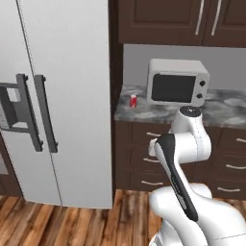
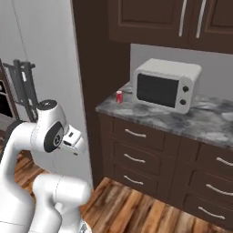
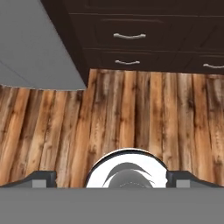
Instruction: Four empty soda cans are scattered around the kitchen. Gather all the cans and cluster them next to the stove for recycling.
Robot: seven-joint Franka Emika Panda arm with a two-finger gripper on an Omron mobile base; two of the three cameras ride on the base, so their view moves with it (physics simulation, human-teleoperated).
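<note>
Arm (image 1: 180, 158) folded up tight over its base, white links with dark joints, elbow bent sharply. In the left base view the upper link rises from lower right, capped by a round joint at top, a dark strip running down the forearm. In the right base view the arm (image 2: 45, 136) rises from lower left, the wrist end poking out to the right. Gripper (image 3: 111, 178) aims straight down (hand view), fingertips (image 3: 41, 178) far apart at the bottom corners, jaws spread wide, nothing between them.

Microwave (image 1: 178, 81) crowds the counter (image 1: 144, 113); bare marble surrounds the can (image 1: 133, 101).
</note>
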